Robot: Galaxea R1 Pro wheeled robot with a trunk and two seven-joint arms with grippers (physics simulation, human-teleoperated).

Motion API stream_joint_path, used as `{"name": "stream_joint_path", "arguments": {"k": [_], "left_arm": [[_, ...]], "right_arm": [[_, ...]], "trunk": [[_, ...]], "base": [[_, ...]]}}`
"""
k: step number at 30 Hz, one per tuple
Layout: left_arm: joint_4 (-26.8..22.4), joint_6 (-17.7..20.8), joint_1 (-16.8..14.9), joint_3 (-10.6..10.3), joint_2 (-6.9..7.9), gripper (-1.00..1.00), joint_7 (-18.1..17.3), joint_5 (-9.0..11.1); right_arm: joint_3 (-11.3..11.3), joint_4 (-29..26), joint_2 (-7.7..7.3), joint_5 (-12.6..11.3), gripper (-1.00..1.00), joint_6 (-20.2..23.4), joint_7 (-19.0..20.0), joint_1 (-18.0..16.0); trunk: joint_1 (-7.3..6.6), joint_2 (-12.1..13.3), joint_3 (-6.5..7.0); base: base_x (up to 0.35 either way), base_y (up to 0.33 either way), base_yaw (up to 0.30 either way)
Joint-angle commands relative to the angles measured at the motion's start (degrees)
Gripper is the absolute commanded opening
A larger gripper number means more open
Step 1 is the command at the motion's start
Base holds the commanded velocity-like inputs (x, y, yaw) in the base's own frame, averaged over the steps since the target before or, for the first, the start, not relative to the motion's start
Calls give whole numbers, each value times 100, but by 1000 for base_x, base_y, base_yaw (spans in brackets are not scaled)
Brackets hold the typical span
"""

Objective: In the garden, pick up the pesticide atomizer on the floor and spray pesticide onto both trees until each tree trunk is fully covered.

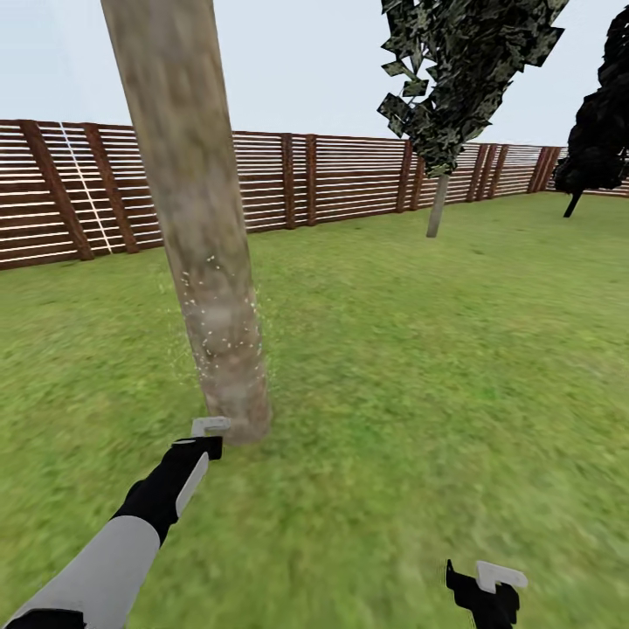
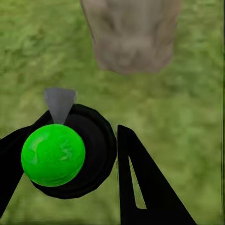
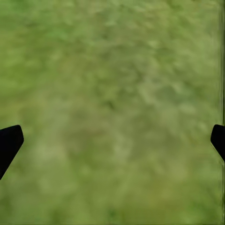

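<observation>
Head view: green lawn (image 1: pixel 437 367) w/ slat fence (image 1: pixel 288 188) behind, left hand (image 1: pixel 205 441) gripping pesticide atomizer (image 2: pixel 61 150), right hand (image 1: pixel 489 590) open.

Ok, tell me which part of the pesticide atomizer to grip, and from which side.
Grip the pesticide atomizer across its round black body, coming from the back, opposite the grey nozzle. That leaves the nozzle free and aimed at the tree trunk. The left gripper holds it this way.

Mottled grey-beige tree trunk (image 1: pixel 188 201), green grass (image 1: pixel 419 367), brown slatted fence (image 1: pixel 341 179).
</observation>
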Motion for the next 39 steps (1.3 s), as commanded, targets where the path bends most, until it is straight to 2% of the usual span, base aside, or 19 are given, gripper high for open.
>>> {"name": "stream_joint_path", "arguments": {"k": [1, 17, 22, 34, 39], "left_arm": [[0, 5, 0, 0, 0, -100, 8, -1], [0, 11, 0, 0, -1, -100, 11, 0], [0, 11, 0, 0, 1, -100, 11, 0], [0, 12, 0, 6, 8, -100, 11, -1], [0, 12, 0, 5, 8, -100, 11, 0]], "right_arm": [[0, 0, 1, 0, 100, 0, 0, -2], [0, -1, 5, 0, 100, 0, 0, 2], [0, 0, 6, 0, 100, 0, 0, 0], [0, 0, 7, 0, 100, 0, 0, 0], [0, 0, 7, 0, 100, 0, 0, 2]], "trunk": [[0, 0, 0], [0, 0, 0], [0, 0, 0], [0, 0, 0], [0, 0, 0]], "base": [[0, -276, 1], [4, -276, 183], [103, -276, 57], [138, -276, 266], [111, -276, 33]]}}
